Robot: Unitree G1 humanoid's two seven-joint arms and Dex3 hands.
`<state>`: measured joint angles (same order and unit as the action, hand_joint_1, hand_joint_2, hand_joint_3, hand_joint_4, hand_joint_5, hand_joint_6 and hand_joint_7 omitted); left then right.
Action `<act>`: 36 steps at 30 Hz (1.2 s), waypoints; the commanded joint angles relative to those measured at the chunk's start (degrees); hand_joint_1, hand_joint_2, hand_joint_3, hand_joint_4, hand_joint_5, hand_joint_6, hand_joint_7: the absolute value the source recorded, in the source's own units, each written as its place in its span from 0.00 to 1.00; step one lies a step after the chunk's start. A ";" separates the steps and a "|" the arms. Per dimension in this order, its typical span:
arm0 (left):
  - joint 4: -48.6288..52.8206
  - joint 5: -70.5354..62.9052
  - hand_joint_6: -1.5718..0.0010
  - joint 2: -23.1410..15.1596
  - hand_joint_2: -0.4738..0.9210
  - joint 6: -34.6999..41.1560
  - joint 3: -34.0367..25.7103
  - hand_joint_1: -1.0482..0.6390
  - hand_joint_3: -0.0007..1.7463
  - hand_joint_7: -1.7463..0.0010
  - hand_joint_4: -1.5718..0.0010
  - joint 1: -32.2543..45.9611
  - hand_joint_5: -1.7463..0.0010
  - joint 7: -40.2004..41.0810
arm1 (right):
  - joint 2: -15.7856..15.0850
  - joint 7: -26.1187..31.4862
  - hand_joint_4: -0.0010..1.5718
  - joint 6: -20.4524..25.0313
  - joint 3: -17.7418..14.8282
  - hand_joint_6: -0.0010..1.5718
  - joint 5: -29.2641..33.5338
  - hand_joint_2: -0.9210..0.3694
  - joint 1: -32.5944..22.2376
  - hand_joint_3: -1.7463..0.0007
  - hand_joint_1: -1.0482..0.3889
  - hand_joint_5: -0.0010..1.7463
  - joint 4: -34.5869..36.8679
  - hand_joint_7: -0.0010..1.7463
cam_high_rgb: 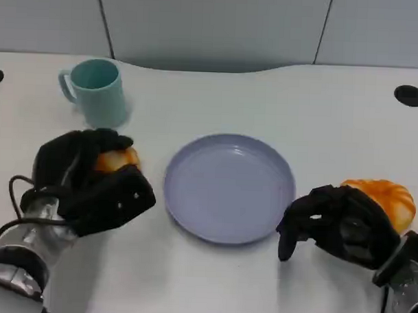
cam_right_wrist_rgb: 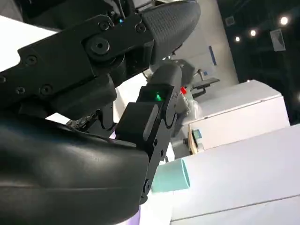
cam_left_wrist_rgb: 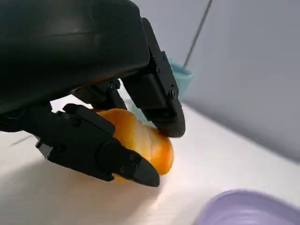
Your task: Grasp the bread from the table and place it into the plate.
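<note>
Head view lays the scene out on the white worktop: the lilac plate sits at the centre, a teal mug stands behind and to the robot's left, and two orange breads lie either side of the plate. The left hand is wrapped over the left bread, which sits near the plate's rim and just in front of the mug. From the left wrist view, the black fingers close on that bread from both sides, with its lower edge apparently on or barely off the worktop; I cannot tell which. The right hand rests just in front of the right bread, its fingers curled downward; whether they hold anything I cannot tell, though the bread looks to lie behind them, not inside.

The main risk, as I judge it, is the soft, rounded bread squeezing out of the grip as it lifts, since only part of it sits between the fingers. A lift that swings back could knock the mug, which stands close behind. A carry that is too low could catch the plate's raised rim and shove the plate. Letting go near the rim could let the bread roll back off.
</note>
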<state>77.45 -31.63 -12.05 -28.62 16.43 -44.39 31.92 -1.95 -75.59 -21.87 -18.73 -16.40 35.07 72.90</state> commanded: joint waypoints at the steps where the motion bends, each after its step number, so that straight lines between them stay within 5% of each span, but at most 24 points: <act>1: -1.29 0.90 0.27 1.47 0.97 -4.88 -0.69 0.51 0.00 0.99 0.48 -2.75 0.49 2.48 | -0.33 0.24 0.53 -1.17 -0.03 0.74 0.09 0.03 1.15 1.00 0.39 0.60 0.20 0.01; 9: -1.90 4.15 0.26 6.27 0.93 -12.40 -3.38 0.52 0.00 0.99 0.38 -3.85 0.68 2.57 | -0.17 -0.71 0.52 -0.41 -0.29 0.74 -0.17 0.03 1.68 1.00 0.39 0.64 0.82 0.00; 18: -1.54 6.14 0.25 12.46 0.93 -13.86 -3.53 0.50 0.00 1.00 0.30 -3.47 0.75 -2.94 | 0.50 0.89 0.53 -0.72 -0.32 0.76 0.08 0.05 2.12 1.00 0.37 0.66 0.93 0.01; 24: -1.14 7.47 0.26 13.19 0.93 -14.38 -4.20 0.50 0.00 1.00 0.31 -2.24 0.78 -9.52 | 1.03 1.23 0.55 0.63 -0.93 0.77 -0.51 0.06 2.18 1.00 0.37 0.58 1.08 0.00; 26: -1.01 8.40 0.53 12.63 0.93 -13.40 -4.58 0.38 0.00 1.00 0.55 -2.20 0.89 -14.96 | 1.55 0.64 0.56 1.11 -1.60 0.77 -1.43 0.07 2.28 1.00 0.39 0.64 0.80 0.00; 30: -1.29 9.03 0.82 10.96 0.99 -10.58 -4.79 0.20 0.07 1.00 0.83 -2.33 0.99 -23.03 | 1.50 -1.64 0.50 3.57 -1.57 0.74 -1.75 0.04 2.96 1.00 0.40 0.74 0.94 0.00; 33: -1.68 12.08 0.89 10.62 1.00 -9.25 -7.14 0.17 0.14 1.00 0.89 -1.95 1.00 -28.42 | 1.58 -2.43 0.44 4.74 -1.85 0.72 -2.17 0.02 3.43 0.99 0.41 0.78 0.38 0.00; 34: -1.80 14.28 0.90 10.59 1.00 -8.66 -8.79 0.15 0.24 0.99 0.90 -1.75 1.00 -31.62 | 1.62 -2.19 0.44 5.15 -1.90 0.73 -2.26 0.03 3.68 1.00 0.42 0.80 0.01 0.01; 36: -2.20 20.61 0.92 10.63 1.00 -7.61 -13.51 0.13 0.32 1.00 0.91 -0.98 1.00 -40.70 | 1.89 -0.72 0.46 4.11 -2.11 0.74 -2.26 0.03 3.70 1.00 0.41 0.74 -0.37 0.01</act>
<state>75.97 -17.45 -0.61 -37.72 7.76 -46.52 0.31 0.08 -77.58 -17.16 -20.30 -17.82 37.54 73.40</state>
